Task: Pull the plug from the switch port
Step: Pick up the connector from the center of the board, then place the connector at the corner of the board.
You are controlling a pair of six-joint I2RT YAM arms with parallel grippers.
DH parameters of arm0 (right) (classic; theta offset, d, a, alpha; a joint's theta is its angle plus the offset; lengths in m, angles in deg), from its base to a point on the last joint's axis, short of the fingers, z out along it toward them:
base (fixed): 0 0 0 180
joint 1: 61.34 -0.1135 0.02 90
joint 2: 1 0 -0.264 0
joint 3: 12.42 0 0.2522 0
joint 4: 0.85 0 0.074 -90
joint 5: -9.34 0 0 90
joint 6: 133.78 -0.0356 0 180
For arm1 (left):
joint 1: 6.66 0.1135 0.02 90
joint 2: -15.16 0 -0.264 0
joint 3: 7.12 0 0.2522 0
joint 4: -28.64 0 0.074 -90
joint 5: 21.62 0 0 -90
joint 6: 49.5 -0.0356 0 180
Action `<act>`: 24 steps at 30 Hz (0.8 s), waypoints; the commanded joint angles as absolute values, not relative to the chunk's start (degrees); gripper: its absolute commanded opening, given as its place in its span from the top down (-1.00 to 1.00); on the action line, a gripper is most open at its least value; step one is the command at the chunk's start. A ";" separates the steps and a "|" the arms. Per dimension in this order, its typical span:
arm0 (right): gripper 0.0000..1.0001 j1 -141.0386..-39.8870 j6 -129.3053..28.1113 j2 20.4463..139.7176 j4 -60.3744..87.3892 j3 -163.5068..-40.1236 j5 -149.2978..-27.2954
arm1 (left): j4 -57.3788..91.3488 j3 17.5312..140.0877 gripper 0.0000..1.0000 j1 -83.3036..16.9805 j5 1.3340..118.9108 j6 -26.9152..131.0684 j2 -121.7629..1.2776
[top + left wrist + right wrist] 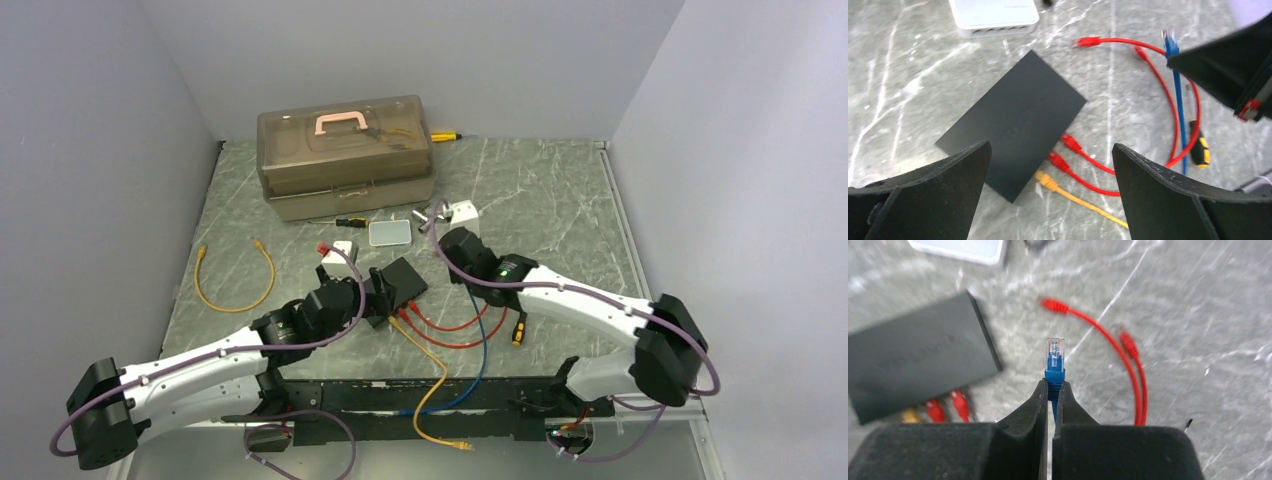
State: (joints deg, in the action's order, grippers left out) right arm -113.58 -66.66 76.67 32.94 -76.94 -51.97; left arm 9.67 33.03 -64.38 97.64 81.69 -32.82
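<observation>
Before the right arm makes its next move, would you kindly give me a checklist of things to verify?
1. Grip of right pincer on blue plug: ok, shut on it.
2. Blue plug clear of switch: ok.
3. The left pincer open, holding nothing: ok.
4. Two red plugs and yellow plug seated in switch: ok.
5. The blue cable free of snags: cannot tell.

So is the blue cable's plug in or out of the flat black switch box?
Out: the right end effector pinches the clear-tipped blue plug, apart from the flat matte-black switch box.
</observation>
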 commanded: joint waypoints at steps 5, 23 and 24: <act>1.00 -112.83 -63.38 67.03 32.78 -85.70 -46.80 | 35.25 28.25 -0.99 -64.08 85.20 72.61 -29.45; 1.00 -112.81 -69.14 52.60 21.54 -83.14 -61.95 | 66.34 35.53 -0.98 -63.27 63.55 68.47 -49.91; 1.00 -112.77 -69.70 52.41 21.47 -83.09 -62.40 | 68.63 35.48 -0.98 -63.26 63.03 68.91 -51.01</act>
